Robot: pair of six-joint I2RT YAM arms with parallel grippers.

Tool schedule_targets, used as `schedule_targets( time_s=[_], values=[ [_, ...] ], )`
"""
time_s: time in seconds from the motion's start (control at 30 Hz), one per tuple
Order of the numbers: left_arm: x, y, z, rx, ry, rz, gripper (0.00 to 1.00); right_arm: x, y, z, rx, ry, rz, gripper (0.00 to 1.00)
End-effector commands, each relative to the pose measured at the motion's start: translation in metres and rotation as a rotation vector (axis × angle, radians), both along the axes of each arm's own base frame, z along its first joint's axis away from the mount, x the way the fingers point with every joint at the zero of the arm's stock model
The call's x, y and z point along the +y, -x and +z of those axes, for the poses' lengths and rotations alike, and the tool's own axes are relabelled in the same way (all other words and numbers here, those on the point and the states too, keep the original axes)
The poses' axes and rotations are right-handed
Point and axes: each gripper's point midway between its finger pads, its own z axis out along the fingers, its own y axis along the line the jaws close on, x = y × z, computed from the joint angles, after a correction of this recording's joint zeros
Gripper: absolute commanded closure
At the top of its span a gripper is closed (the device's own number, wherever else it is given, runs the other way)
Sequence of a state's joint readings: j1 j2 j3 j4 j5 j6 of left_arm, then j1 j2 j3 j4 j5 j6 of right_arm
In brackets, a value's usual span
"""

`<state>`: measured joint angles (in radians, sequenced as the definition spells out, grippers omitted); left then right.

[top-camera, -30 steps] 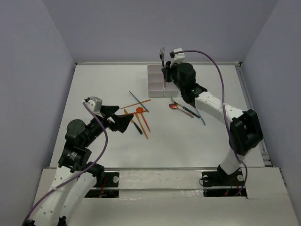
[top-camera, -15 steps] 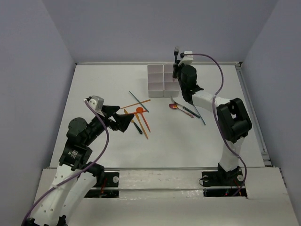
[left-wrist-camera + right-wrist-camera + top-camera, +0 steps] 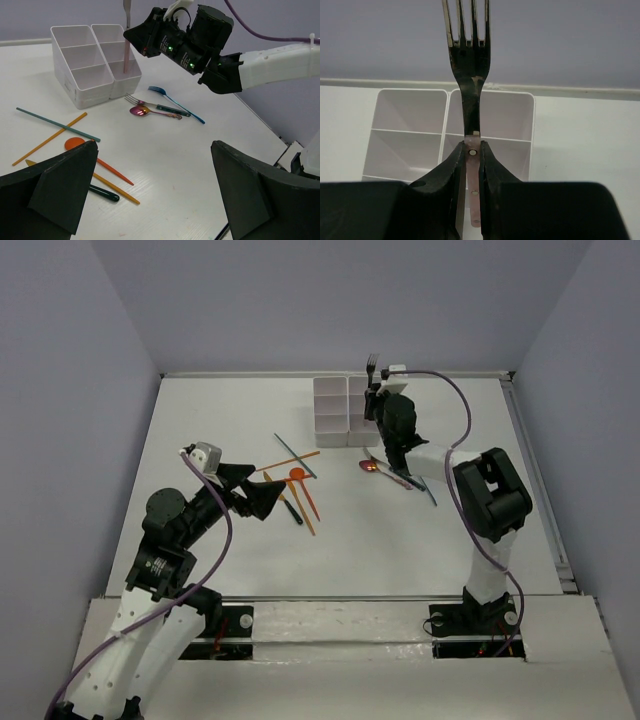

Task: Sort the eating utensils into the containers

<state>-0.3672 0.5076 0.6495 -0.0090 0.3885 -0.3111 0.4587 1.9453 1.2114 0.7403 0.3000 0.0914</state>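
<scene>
White table [image 3: 420, 540], grey walls [image 3: 330, 300]; right hand [image 3: 472, 150] pinches fork [image 3: 470, 75] upright, left hand [image 3: 154, 150] spread wide.

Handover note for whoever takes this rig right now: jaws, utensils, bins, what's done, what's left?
Left gripper: jaws open, empty, hovering by the sticks.
Right gripper: jaws shut on a fork, tines up, handle down at the right column of the bins.
Bins: no utensil seen inside.
Loose at left: sticks, orange spoon, black-handled piece. In front of the bins: reddish spoon, blue fork, dark-handled fork.
Done: nothing binned yet.
Left: release this fork into a bin, then sort the rest.
</scene>
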Motion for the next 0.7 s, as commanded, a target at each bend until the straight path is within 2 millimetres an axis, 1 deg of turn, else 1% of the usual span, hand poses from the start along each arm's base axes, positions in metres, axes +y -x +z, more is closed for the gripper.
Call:
schedule_targets(
  time_s=[0.0,0.13,0.2,0.23,0.27,0.3,0.33,0.4,0.43,0.5,0.53,0.57,0.6,0.63,0.67],
  values=[
    [0.001,0.003,0.03,-0.087,0.019,-0.008,0.01,0.0,-0.003,0.009,-0.074,-0.052,-0.023,1.0],
    [0.0,0.004,0.03,-0.09,0.02,-0.012,0.01,0.003,-0.001,-0.001,-0.039,-0.05,-0.001,1.0],
    [0.002,0.003,0.031,-0.094,0.021,-0.003,0.01,0.004,0.003,-0.002,-0.029,-0.064,0.008,0.94],
    [0.002,0.003,0.032,-0.095,0.023,-0.003,0.01,0.004,0.004,-0.009,-0.008,-0.057,0.012,0.92],
    [0.003,0.004,0.031,-0.095,0.023,-0.003,0.01,0.004,0.005,-0.011,0.002,-0.054,0.012,0.87],
    [0.003,0.005,0.032,-0.099,0.024,-0.004,0.01,0.005,0.007,-0.013,0.016,-0.05,0.022,0.85],
    [0.003,0.006,0.034,-0.105,0.026,-0.003,0.01,0.006,0.009,-0.017,0.025,-0.046,0.03,0.77],
    [0.004,0.006,0.034,-0.106,0.027,-0.001,0.01,0.006,0.012,-0.014,0.026,-0.05,0.037,0.69],
    [0.004,0.006,0.034,-0.106,0.027,-0.001,0.01,0.006,0.014,-0.015,0.036,-0.044,0.04,0.63],
    [0.004,0.007,0.035,-0.111,0.03,-0.003,0.01,0.006,0.015,-0.013,0.05,-0.042,0.043,0.58],
    [0.004,0.007,0.035,-0.111,0.03,-0.003,0.01,0.005,0.016,-0.016,0.077,-0.033,0.043,0.5],
    [0.004,0.008,0.036,-0.114,0.033,-0.003,0.01,0.006,0.014,-0.009,0.081,-0.031,0.042,0.48],
    [0.005,0.009,0.037,-0.122,0.035,-0.001,0.01,0.005,0.016,-0.015,0.125,-0.018,0.035,0.46],
    [0.005,0.009,0.038,-0.125,0.036,0.002,0.01,0.004,0.018,-0.004,0.117,-0.031,0.032,0.39],
    [0.005,0.009,0.038,-0.124,0.035,0.003,0.01,0.004,0.02,0.0,0.121,-0.046,0.034,0.37]
  ],
)
